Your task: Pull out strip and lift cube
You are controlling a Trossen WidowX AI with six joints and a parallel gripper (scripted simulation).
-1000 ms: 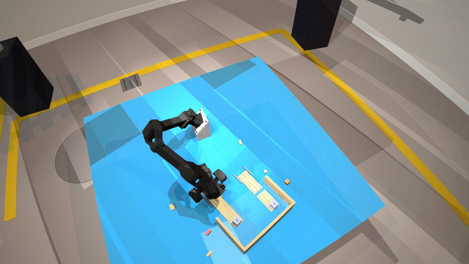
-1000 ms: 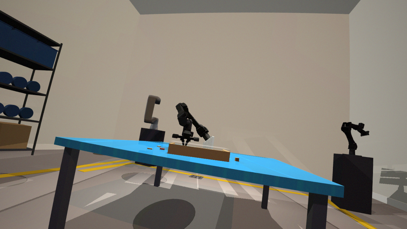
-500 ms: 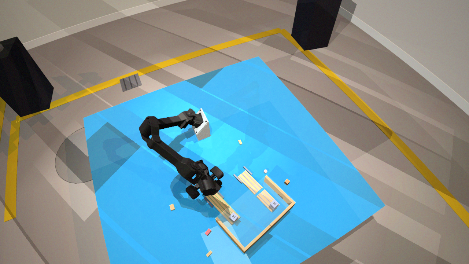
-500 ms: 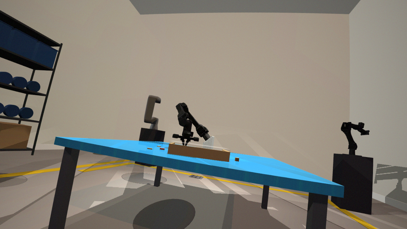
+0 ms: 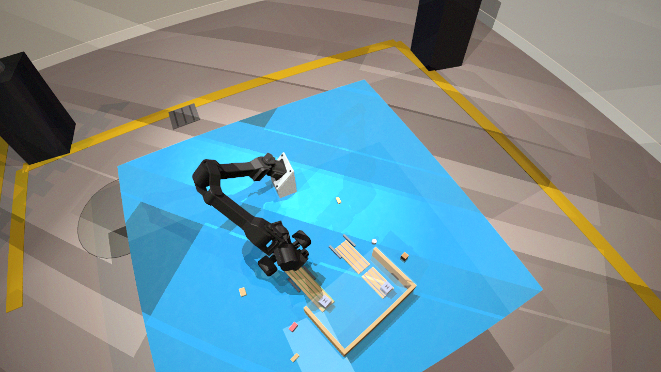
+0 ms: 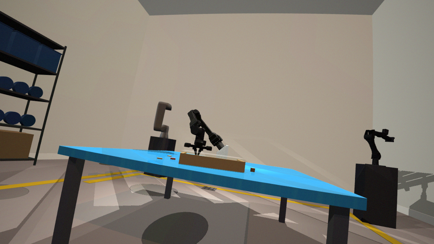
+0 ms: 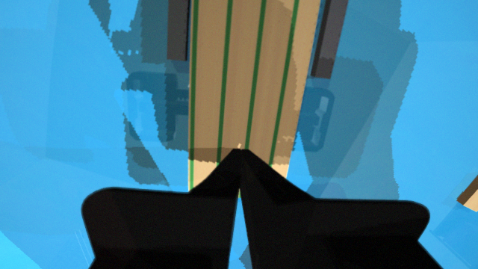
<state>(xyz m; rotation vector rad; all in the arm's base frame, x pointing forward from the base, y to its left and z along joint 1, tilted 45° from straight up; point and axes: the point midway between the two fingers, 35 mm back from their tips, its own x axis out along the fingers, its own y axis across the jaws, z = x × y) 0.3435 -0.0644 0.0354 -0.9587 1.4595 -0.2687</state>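
A long tan strip [image 5: 308,285] [image 7: 243,75] with green lines is in one piece and carries a pale cube [image 5: 325,301] marked H at its far end. A second strip is split by a gap into a rear piece [image 5: 352,256] and a front piece [image 5: 375,279]; the front piece carries another H cube [image 5: 387,287]. My gripper [image 6: 197,154] [image 7: 240,156] is shut, with nothing seen between its fingers. Its tips are over the long strip's near end, seemingly on its top; the exact contact is hidden. The near end lies past the ends of its dark side rails [image 7: 177,30] [image 7: 330,37].
Wooden walls [image 5: 378,321] [image 6: 212,163] enclose the front and sides, with a clear sheet apparently above them. A red block [image 5: 293,326] [image 6: 172,158], a tan piece [image 5: 242,292], a white disc [image 5: 374,241] and a brown cube [image 5: 404,256] [image 6: 252,169] lie around.
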